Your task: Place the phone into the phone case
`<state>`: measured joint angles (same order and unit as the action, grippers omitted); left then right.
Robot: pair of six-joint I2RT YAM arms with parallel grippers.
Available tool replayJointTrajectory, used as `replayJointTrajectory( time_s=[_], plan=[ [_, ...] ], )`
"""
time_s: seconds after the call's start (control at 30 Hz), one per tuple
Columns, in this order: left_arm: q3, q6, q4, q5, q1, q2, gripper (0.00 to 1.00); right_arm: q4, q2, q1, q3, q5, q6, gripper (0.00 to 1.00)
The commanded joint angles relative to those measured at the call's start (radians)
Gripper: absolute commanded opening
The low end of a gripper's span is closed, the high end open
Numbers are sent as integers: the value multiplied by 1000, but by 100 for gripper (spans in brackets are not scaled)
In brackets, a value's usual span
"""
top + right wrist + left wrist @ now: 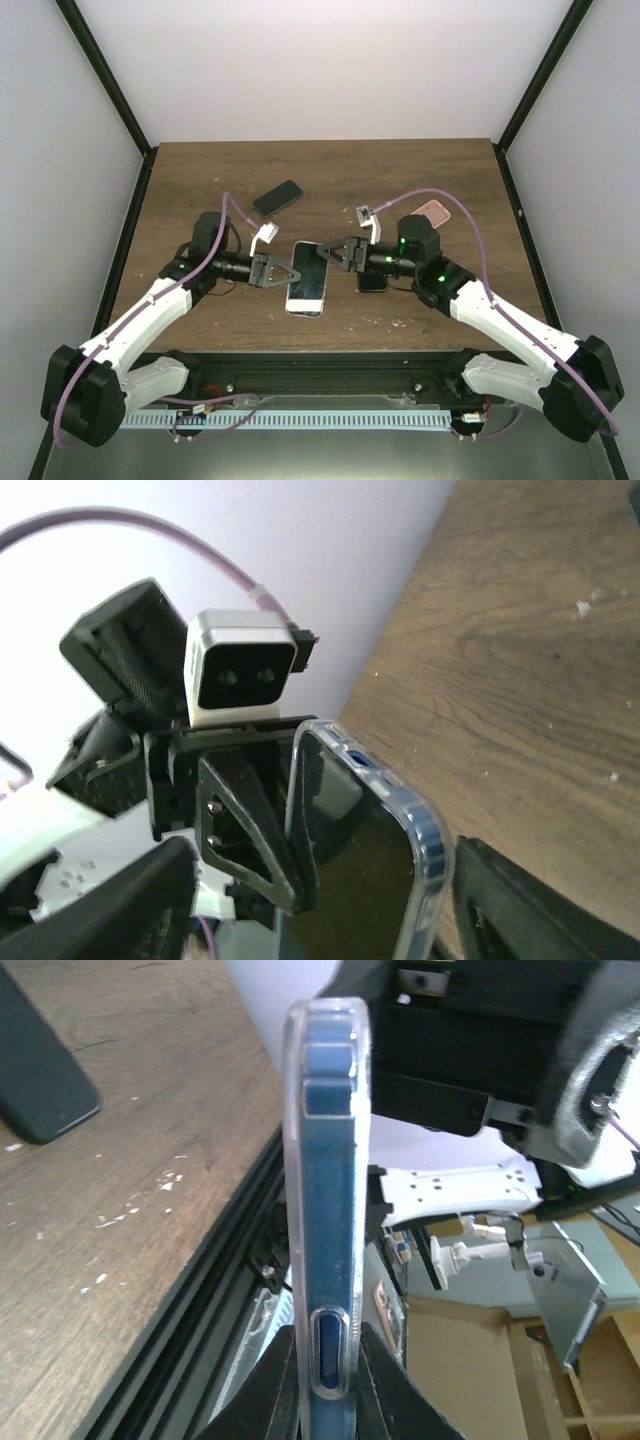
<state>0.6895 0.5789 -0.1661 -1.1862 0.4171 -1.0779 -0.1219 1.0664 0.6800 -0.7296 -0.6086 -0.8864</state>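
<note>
While the left gripper [283, 272] clamped the phone [307, 285] in its phone case [428, 850] from 9 o'clock, the right gripper [330, 254] straddled both; it gripped neither.

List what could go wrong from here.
Only the left tool grips the phone, by one edge, so it might twist or slip out. The right tool straddles the clear case with jaws open; closing off-centre may lever a corner loose. The black phone by the right arm might get knocked.
</note>
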Motion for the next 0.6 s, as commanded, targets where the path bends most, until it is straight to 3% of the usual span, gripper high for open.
replayJointTrajectory(
  time_s=[0.0,0.17,0.43,0.57],
  plan=[
    [19,2,-11,65,-4,-19,9,46,-40,0,-2,62,27,78],
    [40,-23,-52,160,-2,-78,10,95,-75,-1,37,107,27,100],
    [71,16,28,269,3,-238,11,234,-139,0,44,238,55,100],
    [72,56,151,282,12,-352,11,292,-150,0,34,279,74,100]
  ],
)
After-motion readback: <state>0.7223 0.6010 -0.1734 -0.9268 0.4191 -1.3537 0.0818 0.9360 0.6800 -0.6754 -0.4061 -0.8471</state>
